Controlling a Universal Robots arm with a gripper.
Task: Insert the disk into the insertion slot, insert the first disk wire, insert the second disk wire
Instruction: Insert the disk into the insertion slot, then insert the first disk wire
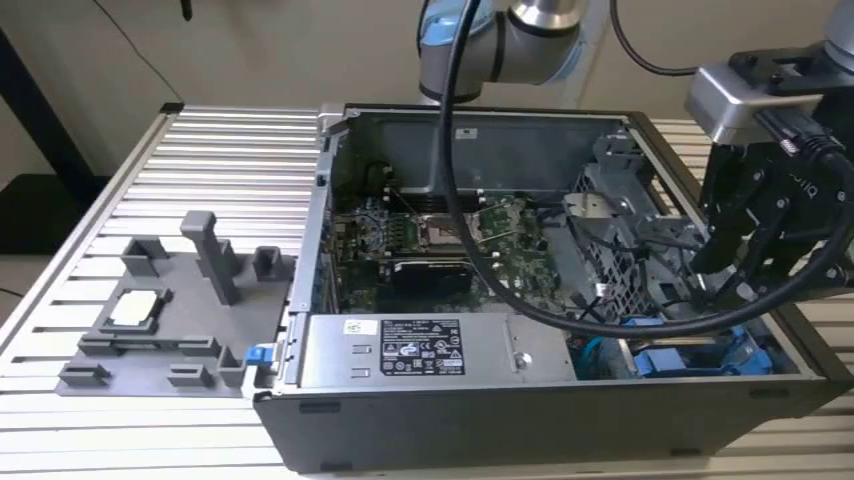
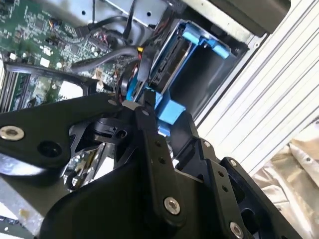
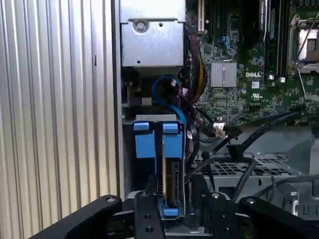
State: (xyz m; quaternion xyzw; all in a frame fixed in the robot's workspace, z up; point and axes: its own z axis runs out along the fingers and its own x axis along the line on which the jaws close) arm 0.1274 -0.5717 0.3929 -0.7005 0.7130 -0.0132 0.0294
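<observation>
Exterior view: fingers in the case's near corner, exterior view's right, over the disk; tips hidden by the cable. Second wrist view: fingers part open, clear of the disk's blue frame; nearby wires could snag. First wrist view: disk on edge in the slot, released, depth unclear.

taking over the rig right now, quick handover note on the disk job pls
Gripper: part open and empty, just above the disk in the case corner at the exterior view's right.
Disk: standing on edge, in the insertion slot, released, depth unclear.
Done: disk brought to the slot and let go; whether it's fully in, I can't tell.
Left: both disk wires. A blue cable loops loose beyond the slot, and I see nothing plugged into the disk.
</observation>
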